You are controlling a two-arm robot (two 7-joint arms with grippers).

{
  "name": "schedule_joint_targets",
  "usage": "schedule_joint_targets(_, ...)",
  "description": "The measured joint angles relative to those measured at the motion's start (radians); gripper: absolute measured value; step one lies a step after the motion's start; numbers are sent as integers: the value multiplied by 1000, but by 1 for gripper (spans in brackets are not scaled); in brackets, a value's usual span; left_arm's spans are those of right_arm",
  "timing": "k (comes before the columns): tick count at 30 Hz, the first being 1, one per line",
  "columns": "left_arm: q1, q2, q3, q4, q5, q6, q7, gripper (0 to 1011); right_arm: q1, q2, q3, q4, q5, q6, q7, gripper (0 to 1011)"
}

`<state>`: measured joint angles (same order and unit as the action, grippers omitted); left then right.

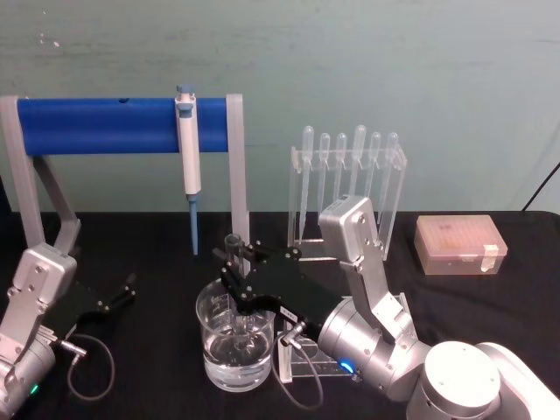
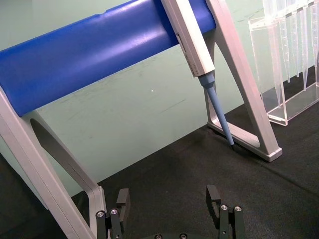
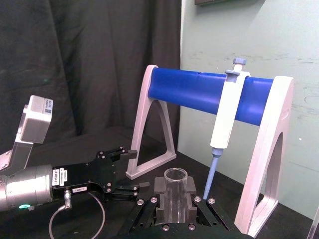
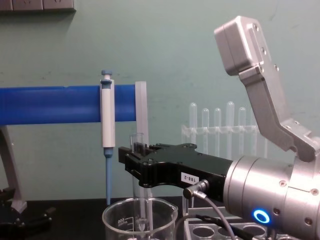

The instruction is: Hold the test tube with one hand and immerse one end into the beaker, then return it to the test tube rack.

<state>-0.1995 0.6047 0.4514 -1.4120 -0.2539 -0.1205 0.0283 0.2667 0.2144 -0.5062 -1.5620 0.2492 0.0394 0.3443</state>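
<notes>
We are pinching the test tube (image 3: 175, 191) between the fingers of our right gripper (image 1: 234, 259), which are pressed on its upper part. It is a clear, plain glass cylinder standing upright, with its rimmed open mouth poking out just above the fingers and the rest hanging down below them. Directly beneath the gripper the beaker (image 4: 116, 220) is sitting on the black table (image 1: 490, 306), wide and clear, with white printed marks and clear liquid inside. The tube's lower end is reaching down into it, though we cannot tell whether it is touching the liquid. Just beyond the fingertips the blue-and-white pipettor (image 1: 187, 149) is hanging from a blue bar (image 1: 96, 125). Under the right wrist the test tube rack (image 4: 210, 231) is lying low on the table. Our left gripper (image 2: 167, 196) is resting well off to the left of the right one, fingers spread with nothing between them
</notes>
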Motion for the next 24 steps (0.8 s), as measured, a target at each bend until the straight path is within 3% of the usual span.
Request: schedule_joint_targets(24,0,0,0,0,0,0,0,1000,0,0,0,0,0,0,0,231)
